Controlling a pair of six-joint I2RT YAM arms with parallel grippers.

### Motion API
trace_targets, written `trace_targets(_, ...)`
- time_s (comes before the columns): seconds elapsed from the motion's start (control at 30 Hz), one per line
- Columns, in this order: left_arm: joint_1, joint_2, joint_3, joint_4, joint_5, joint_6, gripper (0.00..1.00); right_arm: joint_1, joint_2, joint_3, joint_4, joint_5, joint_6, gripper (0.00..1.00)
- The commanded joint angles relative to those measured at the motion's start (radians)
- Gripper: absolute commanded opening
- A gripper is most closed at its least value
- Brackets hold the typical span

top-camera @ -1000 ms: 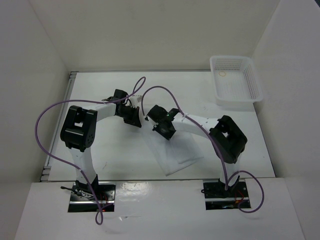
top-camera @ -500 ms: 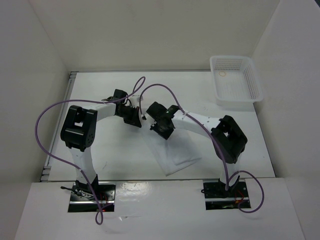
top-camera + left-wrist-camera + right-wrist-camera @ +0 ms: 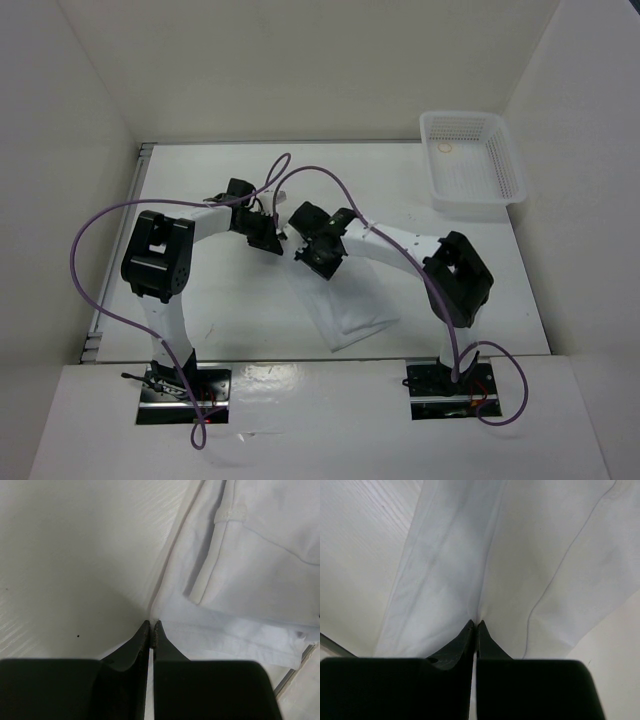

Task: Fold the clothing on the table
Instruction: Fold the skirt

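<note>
The clothing [image 3: 345,312] is a thin white piece lying creased on the table [image 3: 200,180], between the two arms and toward the near edge. My left gripper [image 3: 278,240] is low at the cloth's far left end. In the left wrist view its jaws [image 3: 151,623] are shut, with the edge of the clothing [image 3: 240,580] running in between the tips. My right gripper [image 3: 308,262] is close beside it, over the upper part of the cloth. In the right wrist view that gripper [image 3: 475,624] is shut on a pucker of the clothing [image 3: 520,555].
A white plastic mesh basket [image 3: 470,170] stands at the table's back right corner. A thin metal rail [image 3: 113,262] runs along the table's left edge. Purple cables arc over both arms. White walls close in the sides and back.
My right gripper has moved left toward the left gripper, drawing the cloth's right part inward and making it narrower. The left arm has stayed where it was.
</note>
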Motion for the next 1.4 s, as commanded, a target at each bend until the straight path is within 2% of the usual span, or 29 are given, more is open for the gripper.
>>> trace_targets(0.0,-0.001,0.041,0.001,-0.039,-0.02,0.031,0.01,0.021,0.004,0.06,-0.017,-0.039,-0.008,0.01)
trace_targets(0.4,-0.001,0.041,0.01,-0.039,-0.011,0.031,0.01,0.05,0.082,0.115,-0.026,-0.088,0.001,0.01)
trace_targets(0.77,-0.001,0.041,0.01,-0.039,-0.011,0.031,0.01,0.079,0.082,0.124,-0.044,-0.137,-0.008,0.01)
trace_targets(1.37,-0.001,0.041,0.01,-0.039,-0.011,0.031,0.01,0.089,0.142,0.158,-0.023,-0.136,0.012,0.02)
